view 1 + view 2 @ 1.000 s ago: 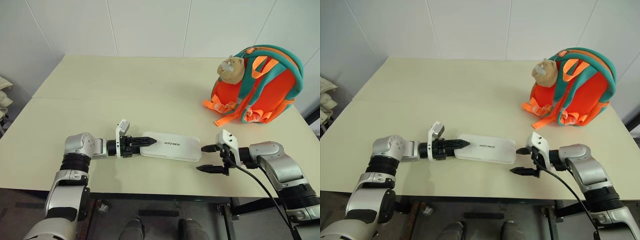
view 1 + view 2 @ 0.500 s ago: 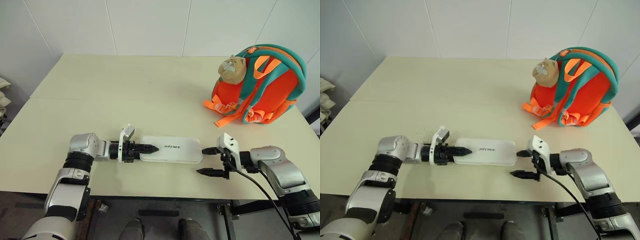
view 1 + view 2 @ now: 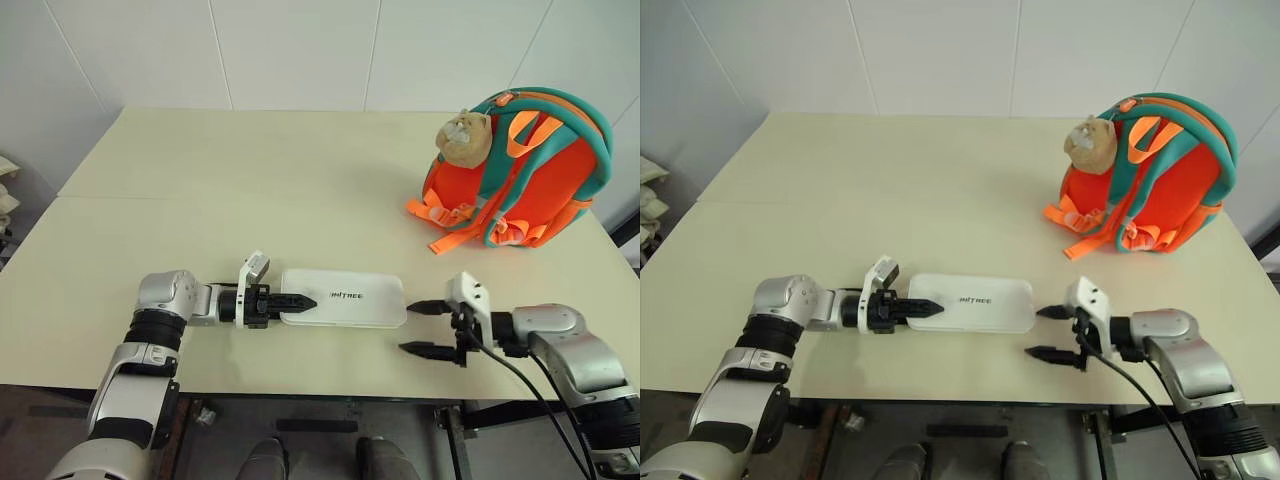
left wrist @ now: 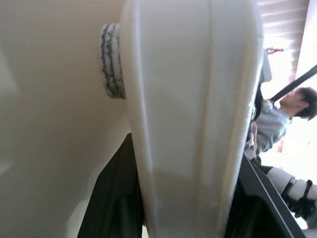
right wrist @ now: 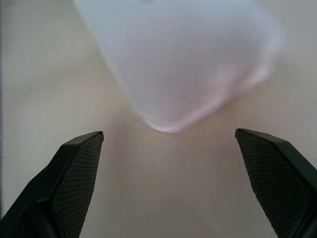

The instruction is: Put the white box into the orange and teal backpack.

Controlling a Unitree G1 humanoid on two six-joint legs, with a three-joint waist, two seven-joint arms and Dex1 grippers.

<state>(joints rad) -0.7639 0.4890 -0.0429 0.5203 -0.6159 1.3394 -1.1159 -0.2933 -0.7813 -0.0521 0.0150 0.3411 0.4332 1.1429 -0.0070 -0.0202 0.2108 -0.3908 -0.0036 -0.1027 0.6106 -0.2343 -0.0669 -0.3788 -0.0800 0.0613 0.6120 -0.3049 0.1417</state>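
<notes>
Left gripper (image 3: pixel 296 299) clamped on white box's (image 3: pixel 345 297) near end. Right gripper (image 3: pixel 420 328) wide open just beyond far end. Gotta lift level toward orange and teal backpack (image 3: pixel 520 170), no rushing.

White box (image 3: pixel 343 297): smooth plastic, I'd say satin. Backpack (image 3: pixel 520 180) at two o'clock: matt fabric, webbing straps (plush charm (image 3: pixel 462 137) fuzzy). Table (image 3: pixel 250 190): matt, smooth laminate.

Table (image 3: pixel 300 180): pale cream top, a seam across it from the left edge; dark frame under the front edge; white panelled wall (image 3: pixel 290 50) behind, thin vertical joints; grey floor (image 3: pixel 40 440) below; a person (image 4: pixel 285 119) in the left wrist view.
</notes>
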